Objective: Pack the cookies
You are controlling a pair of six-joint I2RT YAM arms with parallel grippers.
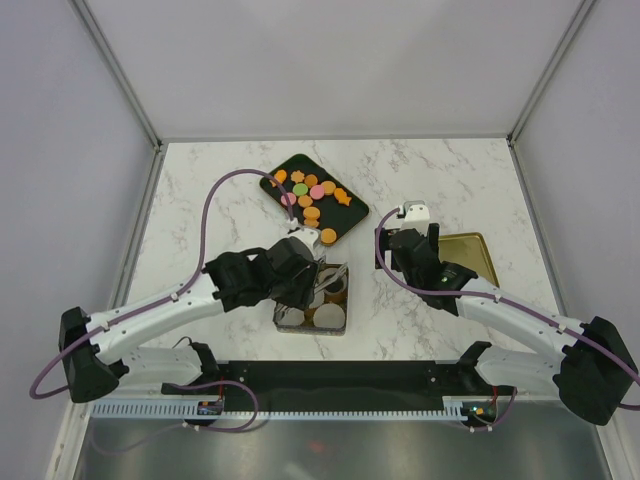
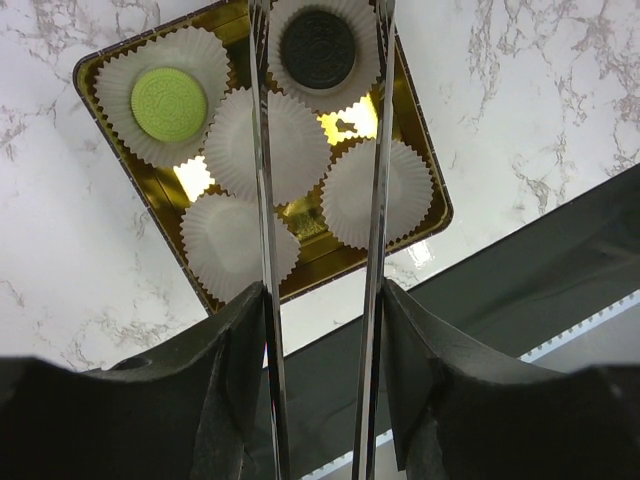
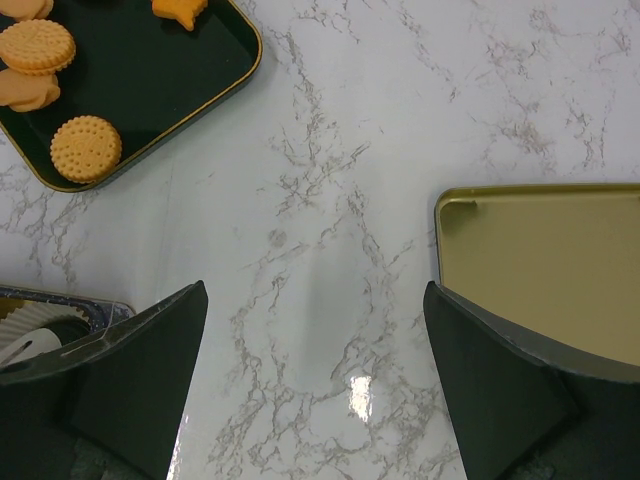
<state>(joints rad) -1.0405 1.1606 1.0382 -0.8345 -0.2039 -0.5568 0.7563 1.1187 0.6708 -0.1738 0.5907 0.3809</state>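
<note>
Several orange, pink and green cookies [image 1: 312,193] lie on a black tray [image 1: 281,166]; some orange ones show in the right wrist view [image 3: 85,148]. A gold box [image 2: 417,158] holds white paper cups [image 2: 268,143]. One cup holds a green cookie [image 2: 168,103], another a dark cookie [image 2: 317,48]. My left gripper [image 2: 322,300] is closing on metal tongs [image 2: 264,200], whose blades reach over the box; their tips are out of view past the dark cookie. My right gripper [image 3: 315,300] is open and empty over bare marble.
A gold lid [image 3: 545,270] lies to the right of my right gripper, also in the top view [image 1: 470,258]. The box [image 1: 335,270] sits near the table's front edge, below the black tray. A black rail [image 2: 560,280] runs along the front.
</note>
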